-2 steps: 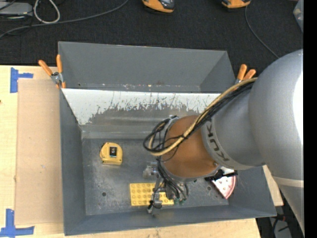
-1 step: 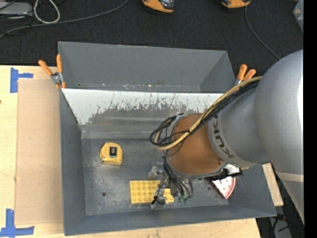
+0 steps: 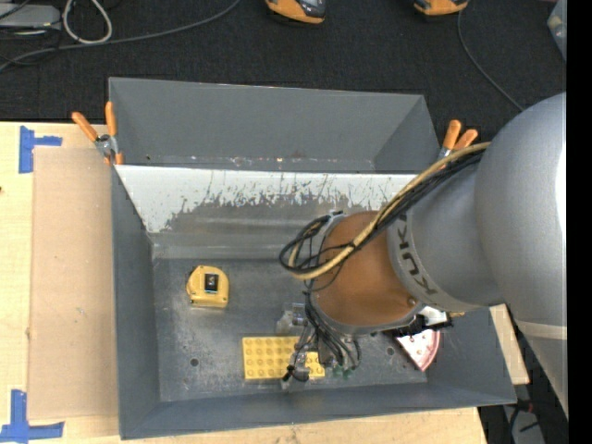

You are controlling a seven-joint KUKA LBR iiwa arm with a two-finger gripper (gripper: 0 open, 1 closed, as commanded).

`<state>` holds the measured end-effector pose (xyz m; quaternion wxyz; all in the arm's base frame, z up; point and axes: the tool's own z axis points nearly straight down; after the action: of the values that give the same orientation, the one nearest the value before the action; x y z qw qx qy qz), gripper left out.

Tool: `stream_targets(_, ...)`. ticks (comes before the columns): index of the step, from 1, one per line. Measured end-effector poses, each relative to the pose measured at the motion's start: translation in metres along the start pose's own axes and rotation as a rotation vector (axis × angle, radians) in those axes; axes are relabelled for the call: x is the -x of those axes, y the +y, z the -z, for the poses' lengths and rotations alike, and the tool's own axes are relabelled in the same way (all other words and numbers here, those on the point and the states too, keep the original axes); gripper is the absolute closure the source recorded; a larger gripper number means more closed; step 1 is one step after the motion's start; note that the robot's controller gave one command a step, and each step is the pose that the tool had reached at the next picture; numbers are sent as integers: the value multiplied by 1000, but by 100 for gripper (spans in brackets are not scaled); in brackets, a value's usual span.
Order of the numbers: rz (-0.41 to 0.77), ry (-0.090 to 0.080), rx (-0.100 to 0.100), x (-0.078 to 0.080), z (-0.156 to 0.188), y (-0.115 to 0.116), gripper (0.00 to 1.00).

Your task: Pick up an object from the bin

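My gripper [image 3: 303, 357] is low over the front middle of the bin floor, mostly hidden under the arm's wrist. Its tip is at the right end of a flat yellow studded building plate [image 3: 266, 355], which lies on the floor and is partly covered there. A small yellow tape measure [image 3: 207, 286] with a black patch on top lies apart, to the left and further back. A red and white object [image 3: 422, 345] sticks out from under the arm at the front right.
The arm and its orange wrist cover with looped cables hang over the bin's right half and hide the floor beneath. The slanted bin walls stand close to the plate at the front.
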<state>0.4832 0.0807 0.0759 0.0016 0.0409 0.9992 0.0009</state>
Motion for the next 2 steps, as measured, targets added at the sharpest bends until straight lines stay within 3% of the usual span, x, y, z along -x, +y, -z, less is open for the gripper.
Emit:
stream_targets(1, -61, 6, -2, 4, 61, 5, 100)
stream_targets(2, -9, 13, -3, 28, 143, 24, 100)
